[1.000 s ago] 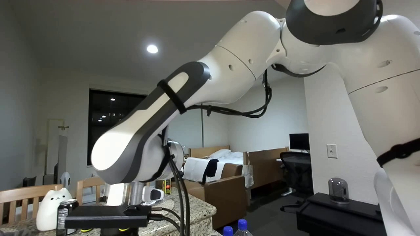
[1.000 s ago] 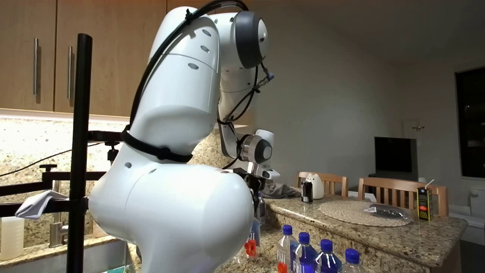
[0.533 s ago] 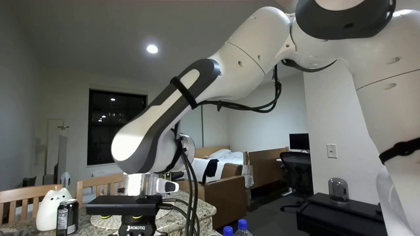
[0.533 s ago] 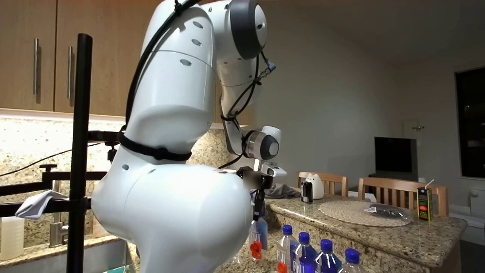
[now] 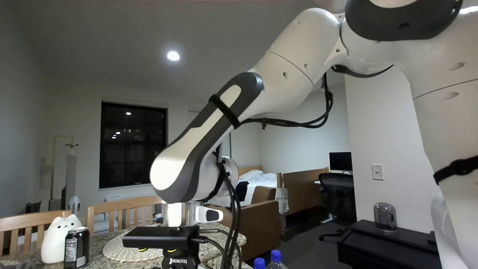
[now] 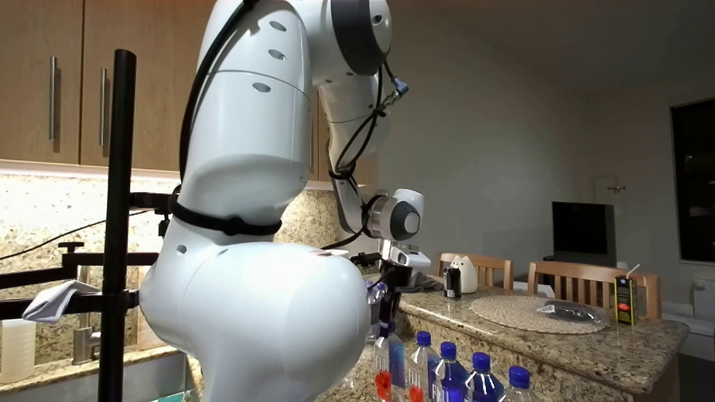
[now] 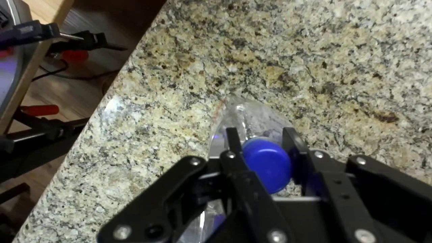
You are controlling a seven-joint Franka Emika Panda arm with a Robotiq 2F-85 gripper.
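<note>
Two black fingers (image 7: 233, 143) of the end effector (image 7: 263, 143) clasp the blue cap (image 7: 268, 165) of a bottle (image 6: 382, 360), one on each side, so it is gripped at its top. The bottle looks about upright in an exterior view, below the wrist and just beside a row of four bottles (image 6: 448, 382); its lowest part is out of view there, so whether it touches the counter (image 7: 320, 67) cannot be told. Another bottle (image 6: 372, 312) shows behind, partly hidden by the arm (image 6: 251, 307). In the wrist view the counter is speckled stone with a slanting edge, and past that edge are a red handle (image 7: 39, 110) and black gear (image 7: 23, 158). A higher tier (image 6: 631, 349) of the counter carries a black can (image 6: 452, 282) near a white cat figure (image 6: 466, 273), both seen in both exterior views, plus a grey cloth (image 6: 420, 282), a round woven mat (image 6: 503, 310) with a dark packet (image 6: 572, 311) on it, and a carton (image 6: 624, 300) with a straw (image 6: 633, 271) beside the mat. Wooden chairs (image 6: 581, 271) stand behind. At the far side of the arm rise a black pole (image 6: 118, 223) and, near it, a tap (image 6: 85, 340). The room holds a bed (image 5: 263, 179), a brown sofa (image 5: 257, 224), an office chair (image 5: 336, 194) and a clear dome (image 5: 384, 216) on a black box (image 5: 388, 246).
</note>
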